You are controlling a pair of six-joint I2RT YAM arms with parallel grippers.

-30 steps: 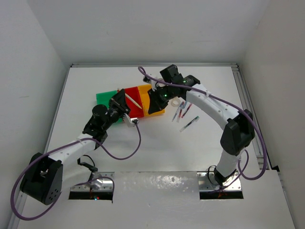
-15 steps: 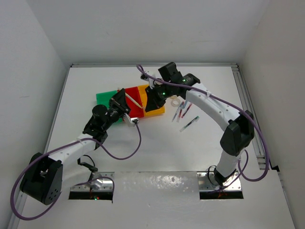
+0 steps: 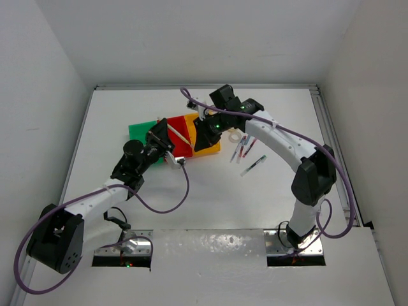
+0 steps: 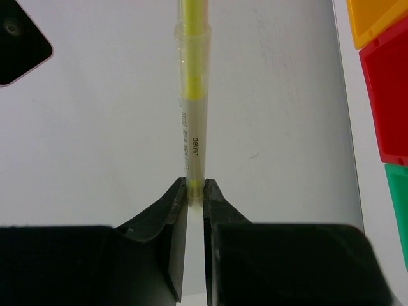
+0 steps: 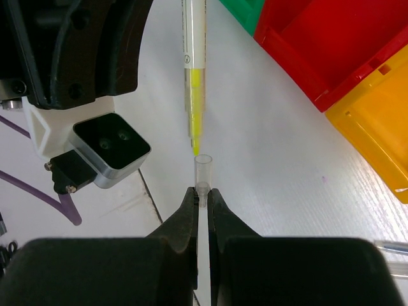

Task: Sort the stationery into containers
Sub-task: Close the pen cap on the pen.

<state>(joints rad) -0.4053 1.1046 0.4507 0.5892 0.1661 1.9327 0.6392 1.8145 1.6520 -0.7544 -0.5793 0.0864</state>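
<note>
My left gripper (image 4: pixel 196 188) is shut on the rear end of a clear pen with a yellow core (image 4: pixel 191 95), held level over the red container (image 3: pixel 180 127). The pen (image 3: pixel 180 135) points at my right gripper (image 3: pixel 198 138). That gripper (image 5: pixel 202 191) is shut on a small clear pen cap (image 5: pixel 203 172), whose open mouth sits just short of the pen's yellow tip (image 5: pixel 195 137). The green (image 3: pixel 140 131), red and yellow (image 3: pixel 209 150) containers stand joined in a row. Loose pens (image 3: pixel 242 148) and a tape ring (image 3: pixel 236 136) lie to their right.
Another pen (image 3: pixel 253 166) lies alone on the white table, right of centre. The left arm's wrist camera block (image 5: pixel 105 150) hangs close beside the cap. White walls close the table in at the back and both sides.
The right gripper with the cap has crept a little left, closer to the pen's tip. The left arm and its pen have stayed still.
</note>
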